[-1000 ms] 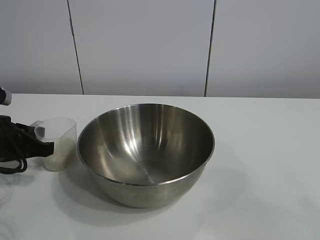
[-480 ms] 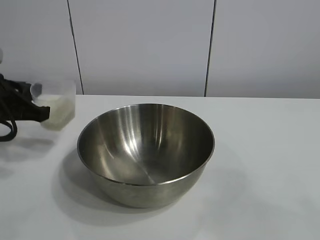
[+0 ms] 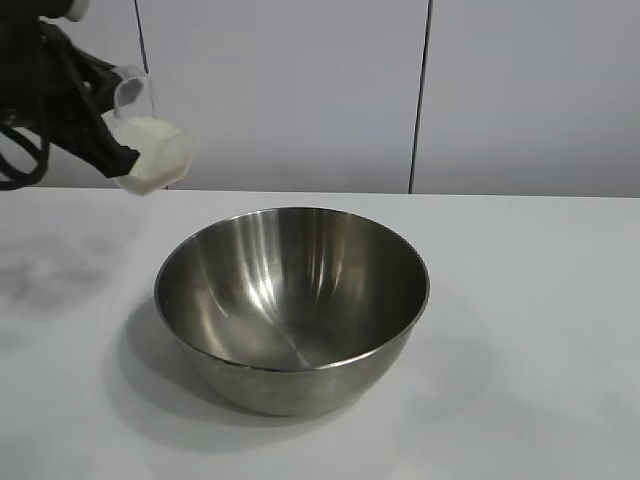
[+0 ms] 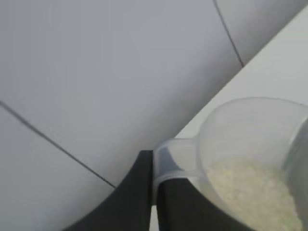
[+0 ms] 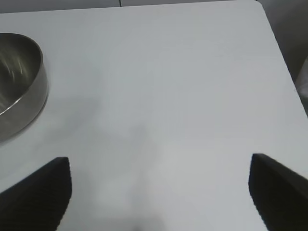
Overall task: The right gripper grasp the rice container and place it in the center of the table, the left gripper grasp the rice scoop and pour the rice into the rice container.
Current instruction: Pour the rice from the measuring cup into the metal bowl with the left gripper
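Observation:
The rice container (image 3: 292, 300), a large shiny steel bowl, stands empty in the middle of the white table (image 3: 540, 300). High above the table at the far left, my left gripper (image 3: 118, 150) is shut on the handle of the rice scoop (image 3: 152, 150), a clear plastic cup tilted toward the bowl. White rice (image 3: 155, 140) lies heaped inside it. In the left wrist view the fingers clamp the scoop's handle (image 4: 166, 161) and the rice (image 4: 250, 187) stays in the cup. My right gripper (image 5: 161, 185) hangs open over bare table, with the bowl's rim (image 5: 29, 77) off to one side.
A pale panelled wall (image 3: 300, 90) with dark vertical seams rises behind the table. The table's rounded far corner (image 5: 257, 5) and side edge show in the right wrist view, with dark floor beyond.
My left gripper has lifted the rice scoop off the table beside the bowl, raised it high and tilted it toward the bowl. The bowl and right gripper have not moved.

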`<state>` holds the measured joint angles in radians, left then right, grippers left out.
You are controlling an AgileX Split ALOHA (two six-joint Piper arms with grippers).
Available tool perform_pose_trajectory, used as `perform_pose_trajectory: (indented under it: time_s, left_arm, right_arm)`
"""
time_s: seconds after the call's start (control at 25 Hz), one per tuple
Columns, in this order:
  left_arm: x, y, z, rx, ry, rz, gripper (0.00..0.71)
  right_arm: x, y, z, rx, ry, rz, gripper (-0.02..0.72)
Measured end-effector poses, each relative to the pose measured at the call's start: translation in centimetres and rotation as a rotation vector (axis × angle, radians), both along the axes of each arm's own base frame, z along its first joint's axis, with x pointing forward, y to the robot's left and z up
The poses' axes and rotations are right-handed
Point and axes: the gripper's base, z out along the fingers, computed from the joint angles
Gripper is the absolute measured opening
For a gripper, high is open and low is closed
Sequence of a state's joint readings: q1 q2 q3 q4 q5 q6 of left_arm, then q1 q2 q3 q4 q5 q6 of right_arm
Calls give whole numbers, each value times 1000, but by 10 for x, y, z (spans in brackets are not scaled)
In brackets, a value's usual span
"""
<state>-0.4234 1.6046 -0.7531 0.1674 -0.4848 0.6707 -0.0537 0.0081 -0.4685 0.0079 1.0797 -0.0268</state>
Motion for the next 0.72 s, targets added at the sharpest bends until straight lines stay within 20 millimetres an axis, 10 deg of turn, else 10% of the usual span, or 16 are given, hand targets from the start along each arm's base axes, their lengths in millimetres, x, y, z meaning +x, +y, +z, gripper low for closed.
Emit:
perform_pose_trajectory:
  time_s: [0.72]
  left_arm:
    - [-9,-82,-47,818,-580,-583,6]
  right_arm:
    - [0,0,0,0,1,0,694]
